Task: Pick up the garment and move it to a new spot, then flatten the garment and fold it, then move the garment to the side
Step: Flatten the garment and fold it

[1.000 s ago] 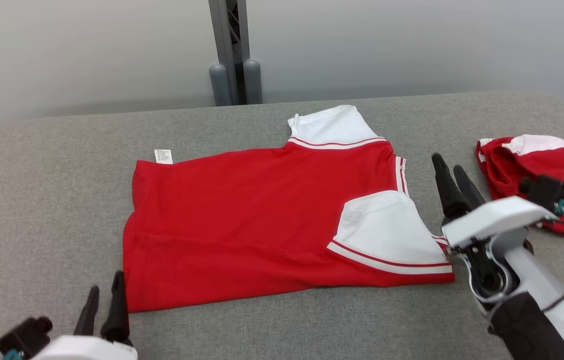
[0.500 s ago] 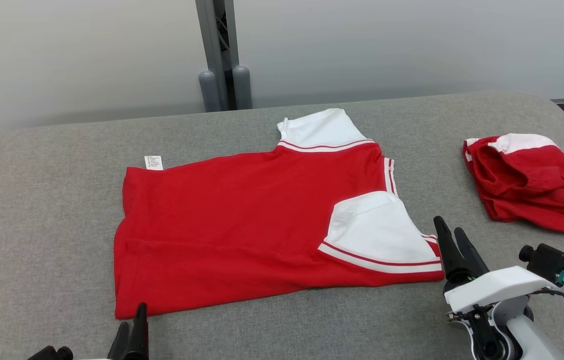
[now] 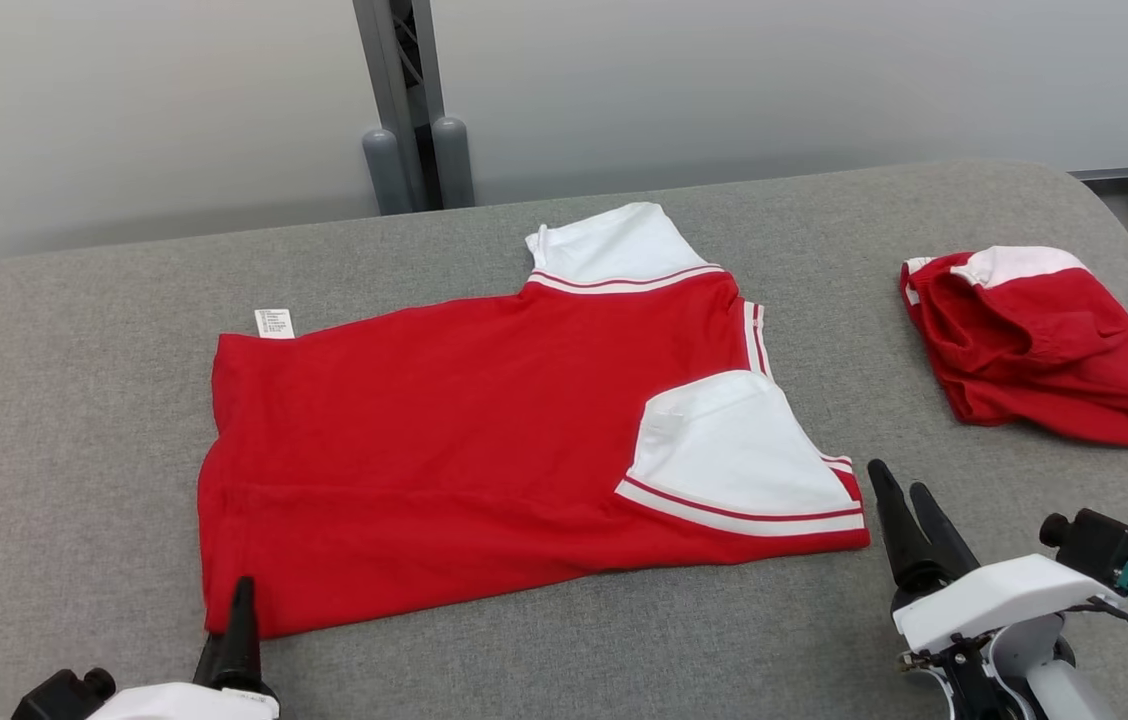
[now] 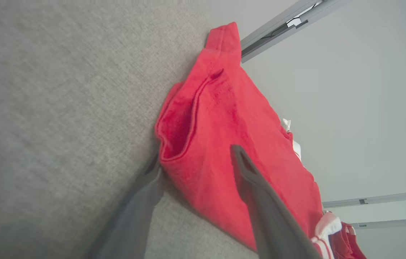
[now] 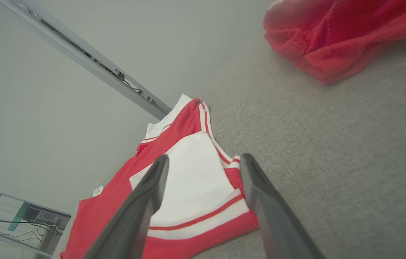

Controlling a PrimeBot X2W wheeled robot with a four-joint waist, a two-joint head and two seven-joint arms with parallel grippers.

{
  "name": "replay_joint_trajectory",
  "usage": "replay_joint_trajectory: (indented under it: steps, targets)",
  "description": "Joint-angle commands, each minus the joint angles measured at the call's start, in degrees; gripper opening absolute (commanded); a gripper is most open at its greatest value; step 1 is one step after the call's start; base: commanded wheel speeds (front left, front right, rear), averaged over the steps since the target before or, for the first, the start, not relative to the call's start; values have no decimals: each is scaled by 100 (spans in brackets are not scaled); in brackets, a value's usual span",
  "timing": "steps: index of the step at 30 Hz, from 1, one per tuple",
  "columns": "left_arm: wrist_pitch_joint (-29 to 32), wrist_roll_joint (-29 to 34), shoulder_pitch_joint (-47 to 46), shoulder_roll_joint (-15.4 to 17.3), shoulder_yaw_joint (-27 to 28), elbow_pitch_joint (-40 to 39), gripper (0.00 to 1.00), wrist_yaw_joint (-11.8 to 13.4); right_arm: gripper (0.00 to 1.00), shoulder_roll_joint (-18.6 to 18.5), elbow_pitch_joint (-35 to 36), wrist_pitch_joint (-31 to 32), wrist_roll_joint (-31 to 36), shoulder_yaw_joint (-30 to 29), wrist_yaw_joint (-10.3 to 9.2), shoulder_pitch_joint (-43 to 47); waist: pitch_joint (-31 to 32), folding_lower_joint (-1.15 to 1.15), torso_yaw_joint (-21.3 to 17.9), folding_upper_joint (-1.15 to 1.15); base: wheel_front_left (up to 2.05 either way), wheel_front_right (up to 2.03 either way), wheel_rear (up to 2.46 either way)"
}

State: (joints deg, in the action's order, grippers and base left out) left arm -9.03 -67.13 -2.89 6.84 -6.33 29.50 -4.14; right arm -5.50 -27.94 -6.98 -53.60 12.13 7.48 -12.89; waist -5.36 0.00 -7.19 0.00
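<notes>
The left gripper (image 4: 195, 162) has its fingers spread across the near hem corner of the garment (image 3: 444, 440). One finger lies on the grey table (image 3: 74, 420) just outside the hem and the other is over the red cloth. Whether either presses the cloth cannot be told. In the head view these fingers line up one behind the other, which hides the gap. The right gripper (image 3: 899, 495) is parted too and holds nothing. Its tips are over bare table just beside the corner where the folded white sleeve (image 3: 734, 450) ends. The head view's bottom edge cuts off both wrists.

Beyond the fingers, the garment lies flat between the two grippers, with bare table on every side of it. A second white sleeve (image 3: 604, 245) points toward the far edge. A small white label (image 3: 274, 323) pokes out at the far corner ahead of the left fingers.

Outward of the right fingers and farther off, well apart from the garment, sits a crumpled red bundle (image 3: 1024, 340), blurred in the right wrist view. Past the table's far edge stands a grey post (image 3: 404, 100).
</notes>
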Motion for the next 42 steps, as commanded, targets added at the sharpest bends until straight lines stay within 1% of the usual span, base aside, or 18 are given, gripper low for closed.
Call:
replay_joint_trajectory:
  steps: [1, 7, 14, 19, 22, 24, 25, 26, 27, 29, 30, 31, 32, 37, 42]
  targets:
    - [-59, -15, -138, 4, 26, 68, 0, -89, 100, 24, 32, 66, 51, -92, 3, 84, -1, 0, 12, 0, 0, 0, 0]
    - [-232, 35, -275, -8, -1, 209, 0, -221, 100, 132, -29, 270, 275, -389, 3, 207, -2, 0, 66, 0, 0, 0, 0]
    - [-374, 58, -212, -22, -60, 25, 0, -292, 100, 222, -330, 408, 419, -590, 3, 264, -28, 0, 207, 0, 0, 0, 0]
    - [-374, 80, -169, -21, -111, -74, 0, -305, 100, 238, -682, 446, 411, -552, 3, 89, -56, 0, 307, 0, 0, 0, 0]
    - [-358, 101, -184, -30, -146, -86, 0, -301, 100, 245, -957, 472, 388, -399, 3, -75, -80, 0, 351, 0, 0, 0, 0]
    - [-348, 109, -201, -32, -155, -82, 0, -301, 98, 246, -1046, 482, 353, -315, 3, -132, -88, 0, 368, 0, 0, 0, 0]
    - [-338, 114, -221, -33, -163, -74, 0, -301, 87, 248, -1141, 486, 337, -224, 3, -194, -95, 0, 381, 0, 0, 0, 0]
    - [-331, 117, -244, -34, -173, -67, 0, -301, 73, 252, -1225, 482, 321, -129, 2, -252, -102, 0, 394, 0, 0, 0, 0]
    - [-331, 117, -266, -36, -178, -58, 0, -301, 49, 253, -1308, 461, 306, -43, 2, -311, -107, 0, 406, 0, 0, 0, 0]
    - [-331, 127, -300, -39, -190, -41, 0, -299, 41, 252, -1412, 349, 275, 113, 3, -449, -111, 0, 431, 0, 0, 0, 0]
    - [-334, 130, -310, -38, -194, -38, 0, -298, 33, 252, -1451, 298, 227, 180, 3, -514, -110, 0, 441, 0, 0, 0, 0]
    - [-337, 130, -314, -38, -195, -37, 0, -298, 15, 248, -1466, 256, 180, 245, 3, -568, -107, 0, 449, 0, 0, 0, 0]
    - [-344, 137, -316, -38, -195, -42, 0, -296, 0, 249, -1464, 214, 120, 307, 3, -611, -102, 0, 455, 0, 0, 0, 0]
    - [-392, 159, -232, -19, -186, -121, 0, -300, 0, 218, -1301, 112, -165, 484, 3, -660, -65, 0, 485, 0, 0, 0, 0]
    - [-424, 156, 38, -15, -199, -391, 0, -312, 0, -39, -969, 164, -390, 519, 3, -394, -28, 0, 486, 0, 0, 0, 0]
